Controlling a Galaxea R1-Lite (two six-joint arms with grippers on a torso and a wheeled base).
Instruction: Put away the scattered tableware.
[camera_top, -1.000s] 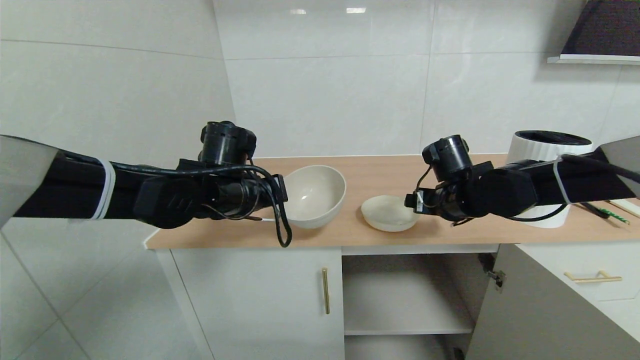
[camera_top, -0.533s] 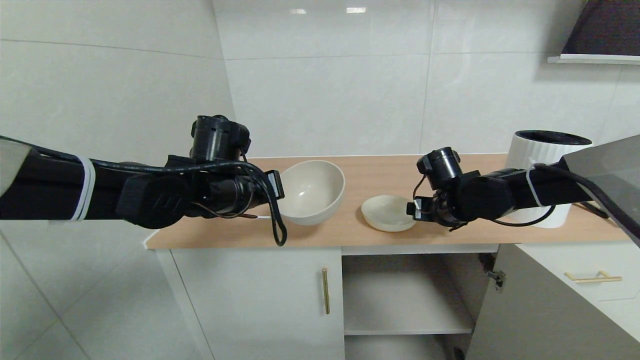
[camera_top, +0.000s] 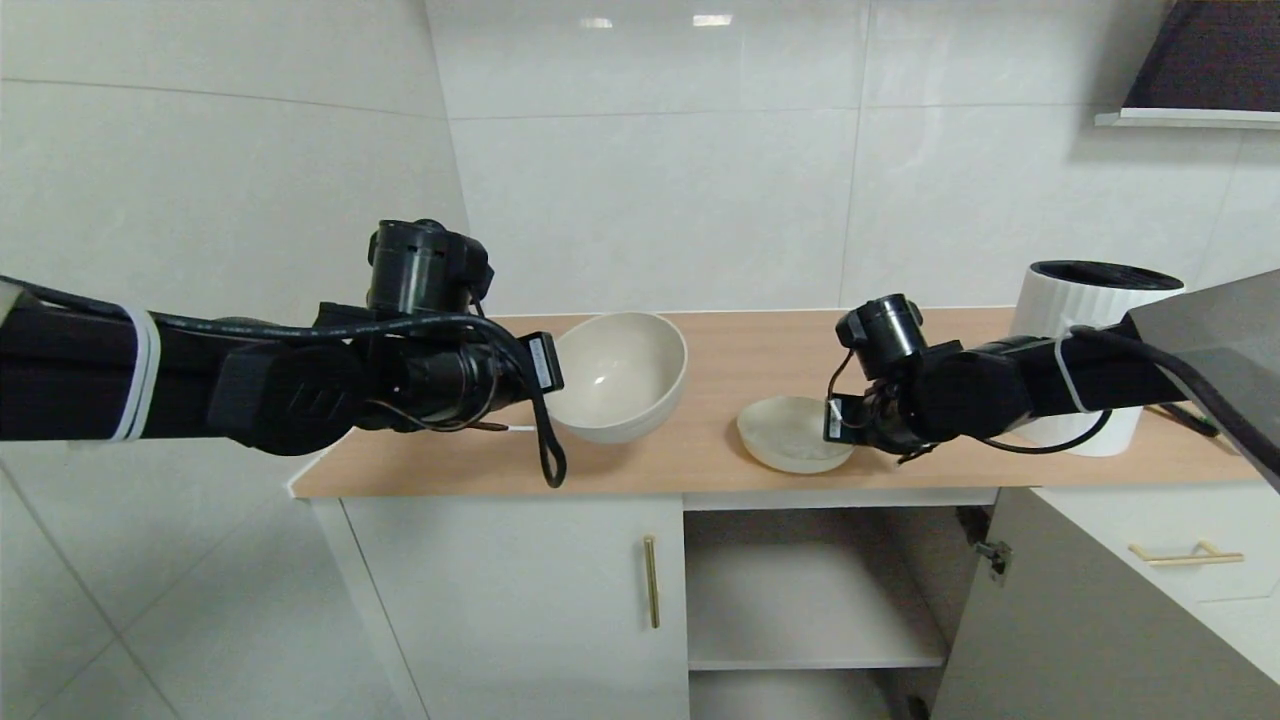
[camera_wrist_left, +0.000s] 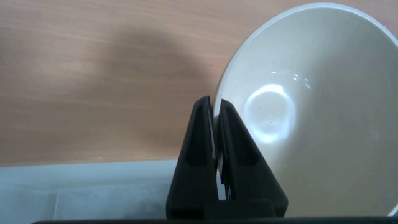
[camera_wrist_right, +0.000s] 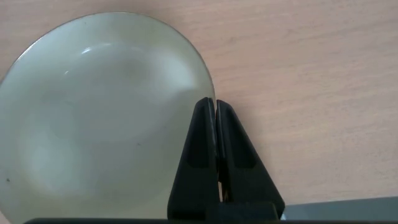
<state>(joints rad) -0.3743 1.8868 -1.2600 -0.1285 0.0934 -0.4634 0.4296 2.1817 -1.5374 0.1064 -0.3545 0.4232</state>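
Fingers astride bowl rim, dish rim

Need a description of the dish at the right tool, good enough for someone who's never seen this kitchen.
Find the wooden countertop above the open cabinet. Near its front edge is a small dish, its rim pinched by the right tool. Unlike the large bowl to its left, it is shallow and saucer-like.
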